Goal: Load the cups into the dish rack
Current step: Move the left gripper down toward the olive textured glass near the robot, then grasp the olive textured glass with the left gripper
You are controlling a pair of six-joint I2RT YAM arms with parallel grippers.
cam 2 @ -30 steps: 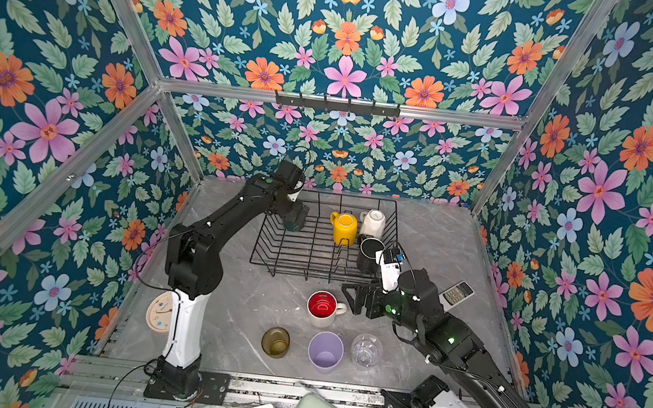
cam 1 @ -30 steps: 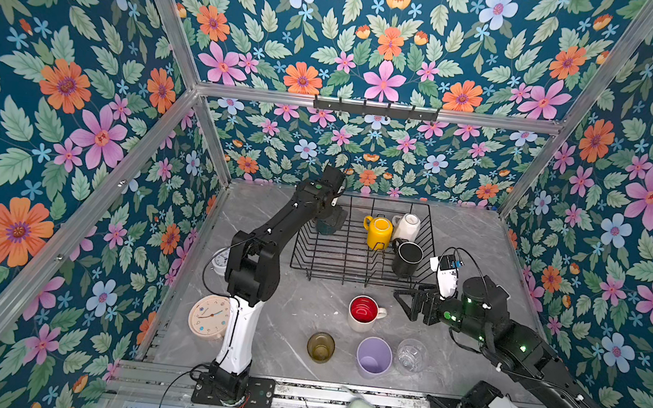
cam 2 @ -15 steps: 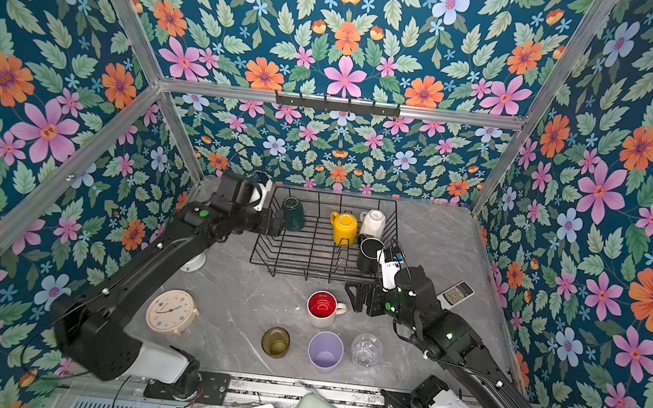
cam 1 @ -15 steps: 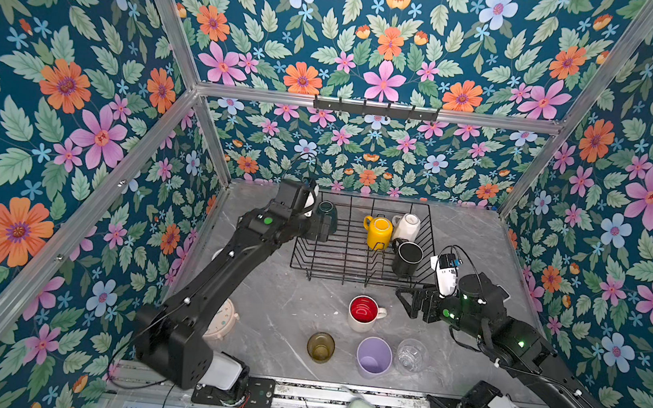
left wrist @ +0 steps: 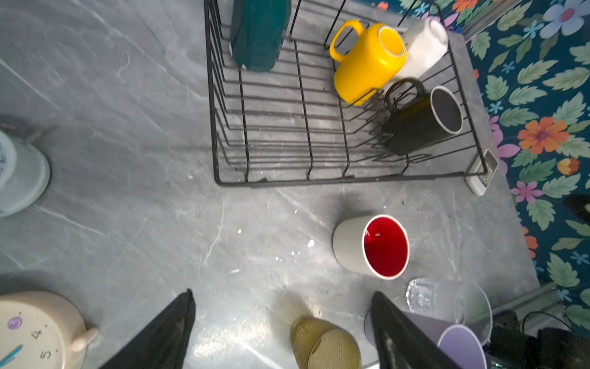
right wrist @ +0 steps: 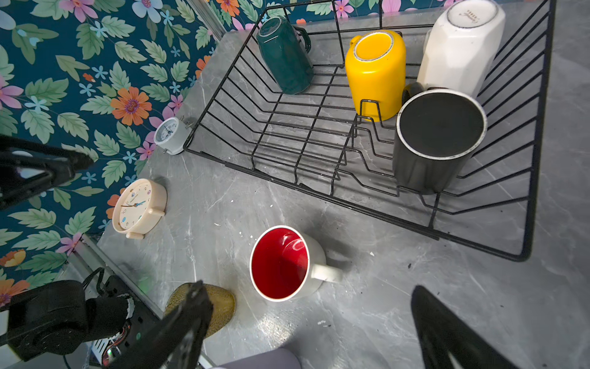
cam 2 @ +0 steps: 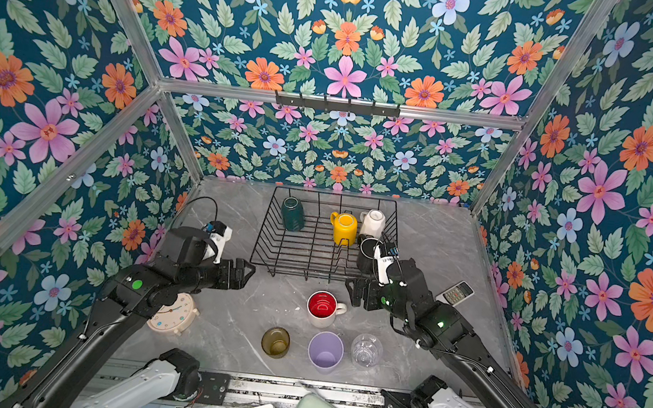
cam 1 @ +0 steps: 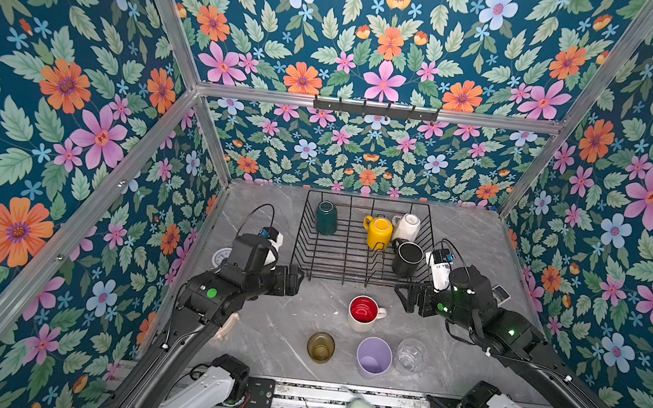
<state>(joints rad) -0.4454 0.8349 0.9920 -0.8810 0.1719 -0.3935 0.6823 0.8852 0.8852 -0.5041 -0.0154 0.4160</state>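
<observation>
Both grippers are spread wide and empty: the left gripper (cam 1: pixel 294 281) and the right gripper (cam 1: pixel 404 298) hover over the table (cam 1: pixel 260 331), just in front of the dish rack's (cam 1: pixel 343 281) near rim and facing each other.

The rack stands mid-table against the far edge. Four cups sit in it base-up: a teal mug (cam 1: pixel 326 218) in its far left corner, and a yellow mug (cam 1: pixel 378 232), white mug (cam 1: pixel 406 226) and black mug (cam 1: pixel 406 258) along its right side.

Four cups remain, so a fresh pick looks due. The red-inside white mug (cam 1: pixel 362 313) stands between the grippers, a little nearer the right one. It is upright, its long axis vertical, mouth up, handle toward the table's right edge.

Taking it calls for a descent over one wall, a firm close, then a turn mouth-down into the rack's free left-centre.

Along the near edge stand the olive glass (cam 1: pixel 320 347), lilac tumbler (cam 1: pixel 373 357) and clear glass (cam 1: pixel 410 355), apparently all mouth-up.
</observation>
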